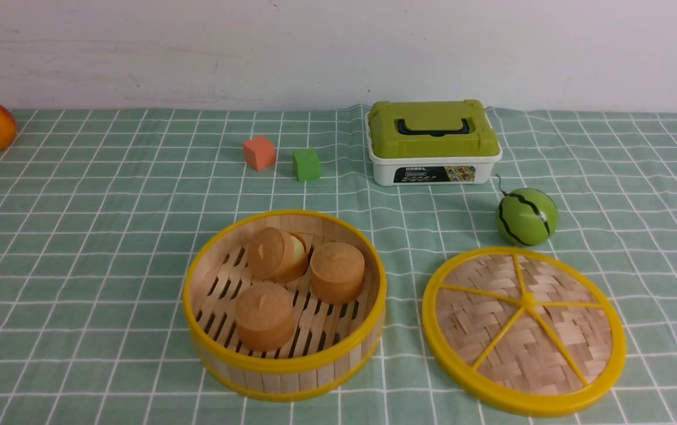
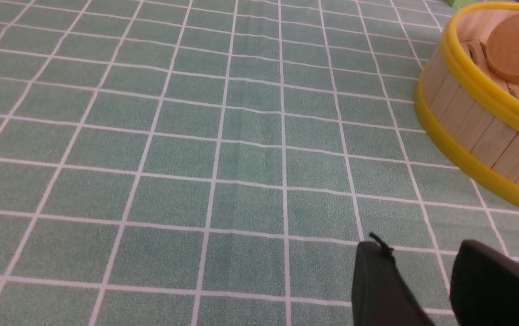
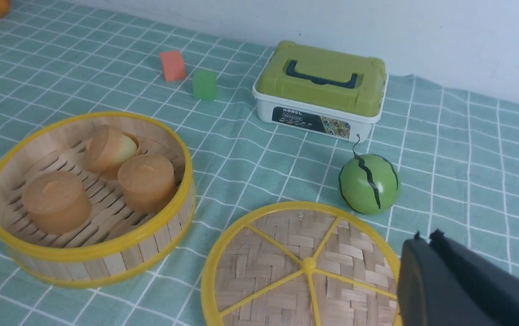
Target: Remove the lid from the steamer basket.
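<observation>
Right gripper (image 3: 426, 236): jaws closed together and empty. It sits near the rim of the lid (image 1: 524, 327), on the side away from the steamer basket (image 1: 291, 378).

The lid lies flat on the tablecloth (image 1: 78, 265) just right of the basket, not touching it.

Left gripper (image 2: 422, 253): jaws apart and empty, left of the basket.

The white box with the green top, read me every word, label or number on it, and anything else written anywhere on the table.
"MODEL": pale capitals on the dark label on the front wall of the white plastic box with a green top and black handle.
Smaller line just beneath "MODEL" on that label: too small and blurred to read.
Nothing else in view shows any writing.
</observation>
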{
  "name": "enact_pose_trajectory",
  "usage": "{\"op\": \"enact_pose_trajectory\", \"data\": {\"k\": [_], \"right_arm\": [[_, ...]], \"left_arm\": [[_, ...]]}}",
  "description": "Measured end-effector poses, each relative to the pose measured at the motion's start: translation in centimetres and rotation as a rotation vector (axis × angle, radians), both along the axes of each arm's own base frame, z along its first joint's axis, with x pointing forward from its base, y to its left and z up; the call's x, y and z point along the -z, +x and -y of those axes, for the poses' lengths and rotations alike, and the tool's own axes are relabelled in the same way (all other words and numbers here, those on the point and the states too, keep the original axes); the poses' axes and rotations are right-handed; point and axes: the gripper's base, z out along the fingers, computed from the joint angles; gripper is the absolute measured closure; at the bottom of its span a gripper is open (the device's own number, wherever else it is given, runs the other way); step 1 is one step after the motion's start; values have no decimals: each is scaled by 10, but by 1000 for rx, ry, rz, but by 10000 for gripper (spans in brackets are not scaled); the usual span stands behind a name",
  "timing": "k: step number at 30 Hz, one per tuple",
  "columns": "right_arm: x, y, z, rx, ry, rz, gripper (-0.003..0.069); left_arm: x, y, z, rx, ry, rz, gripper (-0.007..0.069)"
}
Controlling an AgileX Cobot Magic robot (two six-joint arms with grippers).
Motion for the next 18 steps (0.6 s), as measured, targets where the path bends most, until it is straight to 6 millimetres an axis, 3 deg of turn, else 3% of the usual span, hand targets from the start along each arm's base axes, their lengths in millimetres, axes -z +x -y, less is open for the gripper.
{"op": "enact_pose_trajectory", "data": {"k": [7, 18], "right_arm": [[1, -18, 7, 11, -31, 35, 681], [6, -20, 8, 11, -60, -12, 672]], "left_arm": [[0, 0, 0, 0, 0, 0, 386], [0, 0, 0, 0, 0, 0, 386]]}}
